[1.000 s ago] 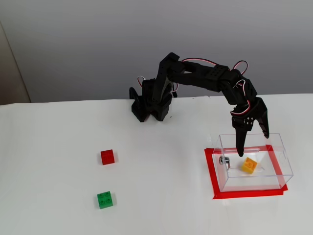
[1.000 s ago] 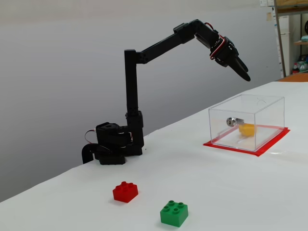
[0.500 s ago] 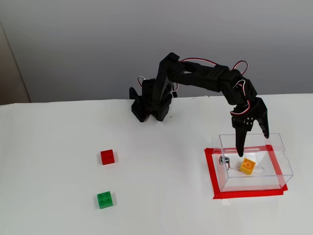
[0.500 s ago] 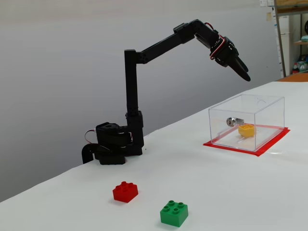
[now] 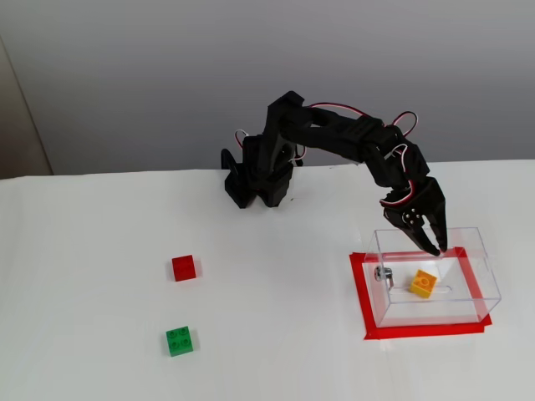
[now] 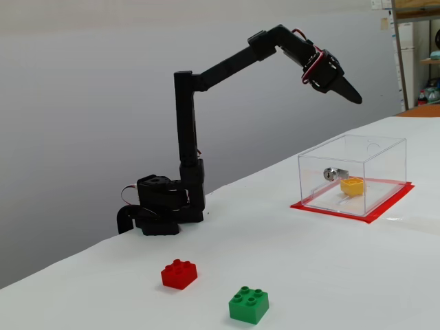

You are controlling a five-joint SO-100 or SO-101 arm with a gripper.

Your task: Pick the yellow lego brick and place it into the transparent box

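the yellow lego brick lies on the floor of the transparent box, so placing looks done. the end effector hangs above the box, fingers pressed nearly together, holding nothing; only retreat remains.

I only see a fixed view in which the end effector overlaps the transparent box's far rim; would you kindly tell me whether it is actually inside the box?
Observer: No. In a fixed view, the end effector hangs well above the transparent box, with open air between them.
Operator: Thank you. Is the yellow brick resting on the bottom?
Observer: Yes. The yellow lego brick sits low on the box floor, just right of the metal latch in that view.
Operator: And is the end effector carrying anything?
Observer: Nothing. Seen from there, its fingers form one closed wedge with nothing between them.
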